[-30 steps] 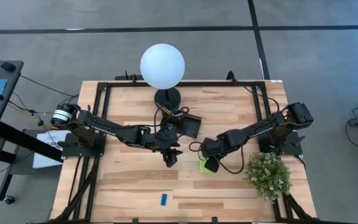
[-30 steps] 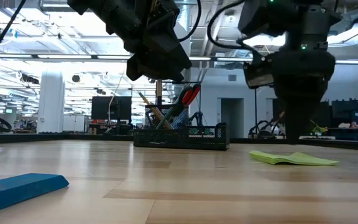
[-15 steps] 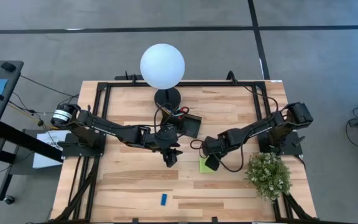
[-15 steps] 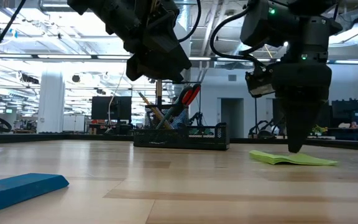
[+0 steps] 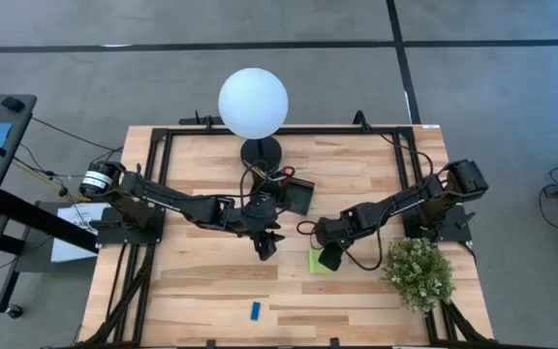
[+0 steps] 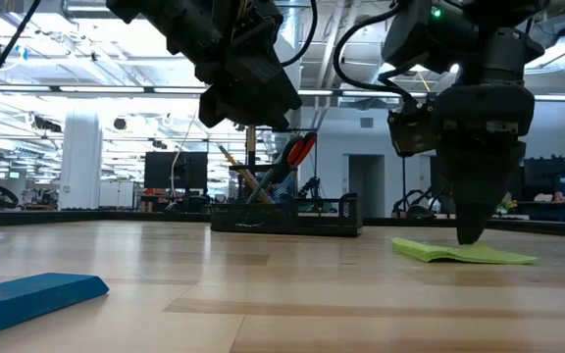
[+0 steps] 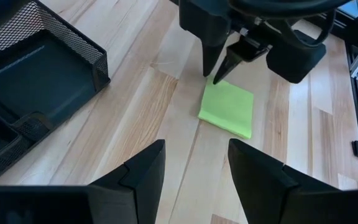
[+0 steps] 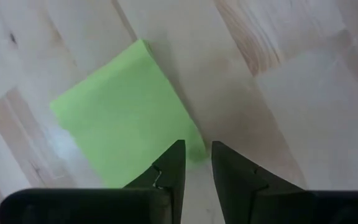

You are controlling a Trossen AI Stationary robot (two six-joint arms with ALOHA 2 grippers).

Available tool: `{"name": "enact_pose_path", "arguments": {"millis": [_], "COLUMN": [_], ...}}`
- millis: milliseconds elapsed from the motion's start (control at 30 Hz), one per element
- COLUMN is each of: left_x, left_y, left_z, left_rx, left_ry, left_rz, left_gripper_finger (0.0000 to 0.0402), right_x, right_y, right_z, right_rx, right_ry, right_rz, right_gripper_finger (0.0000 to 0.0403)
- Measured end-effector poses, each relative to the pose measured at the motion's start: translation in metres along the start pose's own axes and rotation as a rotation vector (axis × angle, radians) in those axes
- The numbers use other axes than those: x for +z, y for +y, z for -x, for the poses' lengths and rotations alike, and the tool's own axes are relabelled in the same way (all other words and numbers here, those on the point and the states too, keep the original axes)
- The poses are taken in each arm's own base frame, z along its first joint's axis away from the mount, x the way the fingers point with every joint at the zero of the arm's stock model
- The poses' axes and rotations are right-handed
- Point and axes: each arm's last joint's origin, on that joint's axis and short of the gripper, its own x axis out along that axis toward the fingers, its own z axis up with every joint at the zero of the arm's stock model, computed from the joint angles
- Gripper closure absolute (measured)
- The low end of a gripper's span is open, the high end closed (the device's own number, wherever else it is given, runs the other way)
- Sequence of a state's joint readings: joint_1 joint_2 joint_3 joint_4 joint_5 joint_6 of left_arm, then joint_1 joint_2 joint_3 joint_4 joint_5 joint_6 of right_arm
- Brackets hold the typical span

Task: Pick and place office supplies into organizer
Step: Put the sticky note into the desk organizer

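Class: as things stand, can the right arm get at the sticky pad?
Probably yes. The right pincer stands over the sticky pad's edge, jaws slightly apart, and nothing lies between them on the table.

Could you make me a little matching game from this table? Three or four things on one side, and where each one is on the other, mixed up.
Things:
1. sticky-note pad
2. blue eraser
3. potted plant
4. organizer

Places:
A. lying alone near the front edge of the table
B. just in front of the globe lamp
C. flat on the table right under the right hand
D. at the table's right front corner

Pairs: 1-C, 2-A, 3-D, 4-B
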State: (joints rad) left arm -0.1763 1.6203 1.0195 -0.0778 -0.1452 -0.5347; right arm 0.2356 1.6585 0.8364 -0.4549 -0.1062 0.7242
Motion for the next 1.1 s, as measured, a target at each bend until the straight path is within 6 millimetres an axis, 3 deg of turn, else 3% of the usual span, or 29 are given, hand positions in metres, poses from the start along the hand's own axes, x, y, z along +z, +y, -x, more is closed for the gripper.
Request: {"name": "enact_pose_path", "arguments": {"millis": [600, 900, 1100], "left_x": [0.0, 0.0, -0.001], "left_y": [0.0, 0.0, 0.0], "left_z": [0.0, 0.0, 0.0], "left_rx": [0.001, 0.003, 0.006], "left_ry": [0.0, 0.003, 0.007], "left_rz": [0.0, 0.0, -0.001], "left_gripper_finger": [0.0231, 0.0231, 0.0231], "right_x": [-0.005, -0.004, -0.001], "right_y": [0.008, 0.009, 0.005], "right_z": [-0.002, -0.012, -0.019], "right_rx": [0.022, 0.009, 0.012], "right_ry": [-0.022, -0.025, 0.006], "right_rz": [0.034, 0.104, 0.115], "right_gripper_finger": [0.0335, 0.0394, 0.0395]}}
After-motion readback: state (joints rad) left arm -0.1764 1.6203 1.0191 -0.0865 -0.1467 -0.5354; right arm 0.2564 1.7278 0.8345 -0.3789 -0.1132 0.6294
